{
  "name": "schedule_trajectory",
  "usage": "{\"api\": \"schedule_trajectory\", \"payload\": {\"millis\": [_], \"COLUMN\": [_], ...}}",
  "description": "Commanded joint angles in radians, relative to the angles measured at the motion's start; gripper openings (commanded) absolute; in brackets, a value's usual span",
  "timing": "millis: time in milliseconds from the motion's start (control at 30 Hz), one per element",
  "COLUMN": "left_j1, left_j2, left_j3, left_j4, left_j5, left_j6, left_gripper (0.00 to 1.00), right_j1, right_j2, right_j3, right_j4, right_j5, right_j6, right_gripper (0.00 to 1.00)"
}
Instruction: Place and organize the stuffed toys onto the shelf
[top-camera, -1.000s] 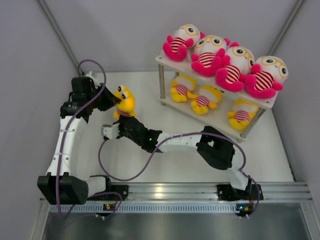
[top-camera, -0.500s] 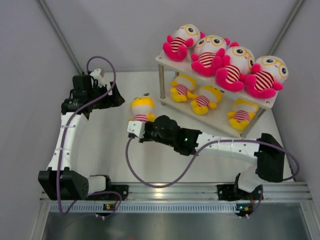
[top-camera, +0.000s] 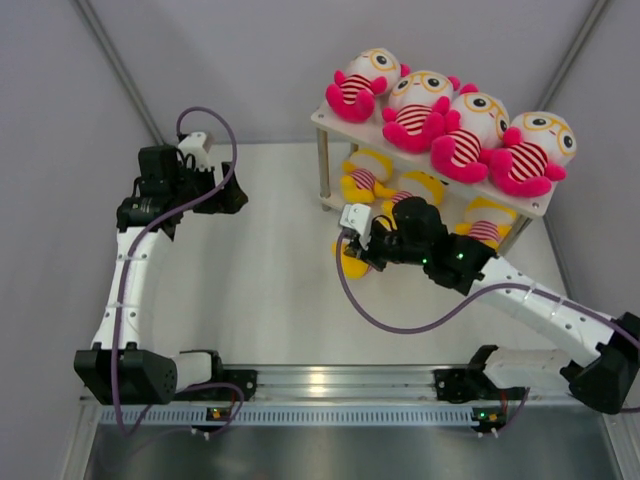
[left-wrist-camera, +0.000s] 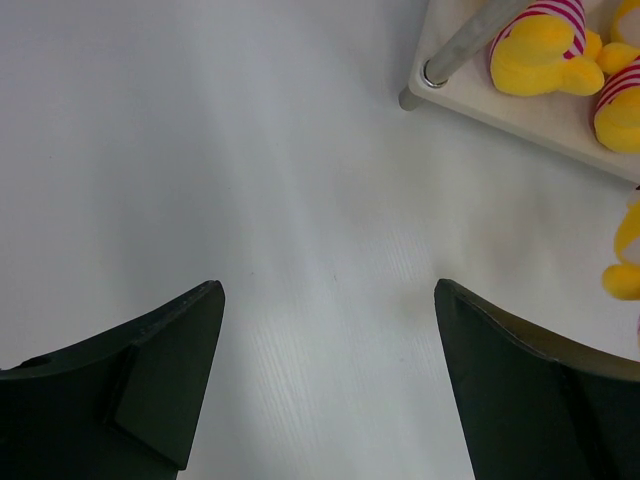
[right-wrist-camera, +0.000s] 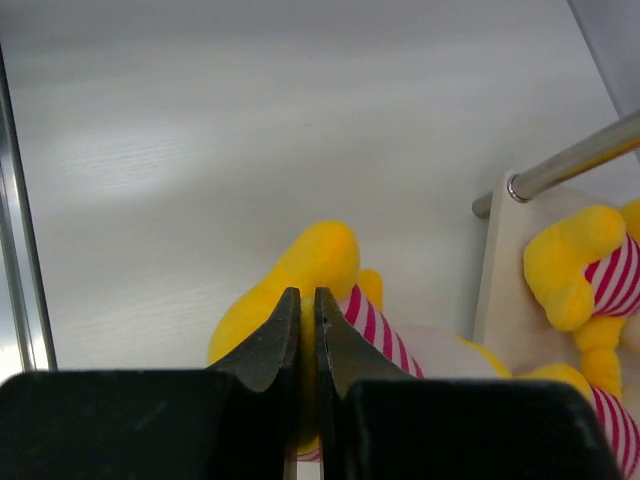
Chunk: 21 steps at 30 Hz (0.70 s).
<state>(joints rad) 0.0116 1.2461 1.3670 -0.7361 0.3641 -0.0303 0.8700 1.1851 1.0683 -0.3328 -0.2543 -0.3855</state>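
Right gripper (right-wrist-camera: 307, 300) pinches yellow toy (right-wrist-camera: 320, 250) — limb pointing away from shelf (right-wrist-camera: 503, 280).

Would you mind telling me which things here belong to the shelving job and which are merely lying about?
Job: shelf; four pink dolls on top; three yellow dolls below; fourth yellow doll gripped by right pincer.
Just there: purple cables; metal rail; idle open left pincer.

Left arm (top-camera: 125, 285) and right arm (top-camera: 545, 305): both wearing white link shells between black joint housings; purple cable (top-camera: 207, 108) looping along each; white camera block (top-camera: 355, 215) sitting at each wrist; black wedge fingers (left-wrist-camera: 150, 370) tapering to points.
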Motion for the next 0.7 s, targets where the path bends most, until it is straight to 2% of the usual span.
{"api": "schedule_trajectory", "payload": {"millis": [0,100,233,533,667], "left_j1": [0.001,0.002,0.001,0.001,0.002], "left_j2": [0.001,0.001,-0.004,0.006,0.007], "left_j3": [0.017,0.015,0.015,0.014,0.012], "left_j4": [0.003,0.003,0.003,0.003,0.003], "left_j5": [0.041,0.053,0.068,0.085,0.084], "left_j6": [0.045,0.059,0.079,0.107,0.115], "left_gripper": [0.92,0.92,0.92,0.92,0.92], "right_j1": [-0.064,-0.115,-0.186,-0.258,-0.258], "right_j2": [-0.079,-0.058,-0.01,0.073,0.172], "right_j3": [0.076,0.165,0.286,0.384,0.456], "right_j4": [-0.217,-0.346,-0.602,-0.706,-0.791], "right_j5": [-0.091,-0.063,-0.089,0.088,0.213], "right_j6": [-0.085,-0.166,-0.262,-0.404,-0.489], "right_gripper": [0.0,0.0,0.0,0.0,0.0]}}
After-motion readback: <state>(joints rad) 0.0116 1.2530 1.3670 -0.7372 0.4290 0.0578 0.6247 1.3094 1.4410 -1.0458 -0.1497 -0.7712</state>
